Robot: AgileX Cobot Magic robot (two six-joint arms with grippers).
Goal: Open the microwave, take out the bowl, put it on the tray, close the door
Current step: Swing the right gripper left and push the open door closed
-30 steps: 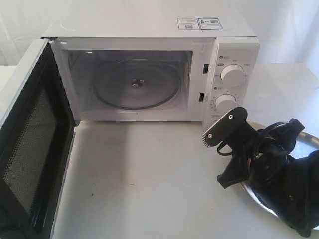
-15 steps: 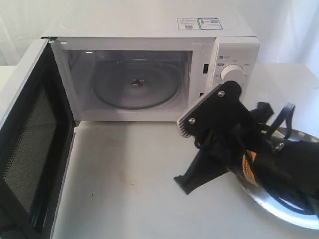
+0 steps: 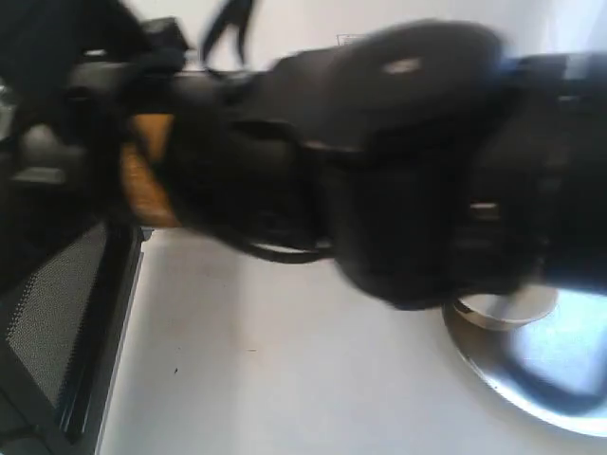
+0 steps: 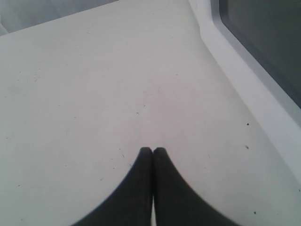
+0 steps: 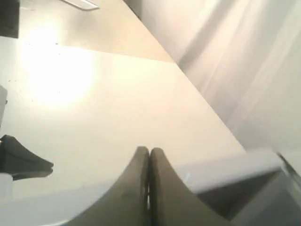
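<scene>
— Where is there open room here?

— White counter (image 3: pixel 285 370) runs open between the swung-out door (image 3: pixel 57 308) at the left and the tray (image 3: pixel 569 343) by the right edge. A black arm (image 3: pixel 408 190), heavily blurred, spans the upper scene from the right side to the left. It covers most of the microwave (image 3: pixel 303 28), leaving only a strip of its white top in sight.

— What are the surfaces like?

— The door's inner side is black perforated mesh in a dark frame. Seen from the left wrist, its outer face is smooth white around a dark window. The tray is round, shiny silver metal with a low rim. A pale rounded form on it, just under the arm, looks like the bowl (image 3: pixel 498 310), but the blur hides its detail. The counter is matte, with a few dark specks.

— And the tools?

— The left tool (image 4: pixel 153 151) hangs over the counter beside the door's outer face, dark fingers pressed tip to tip, gripping nothing. The right tool (image 5: pixel 149 153) is likewise closed and empty, above a pale glare-lit surface (image 5: pixel 94 94) with a curtain (image 5: pixel 244 70) beyond.
</scene>
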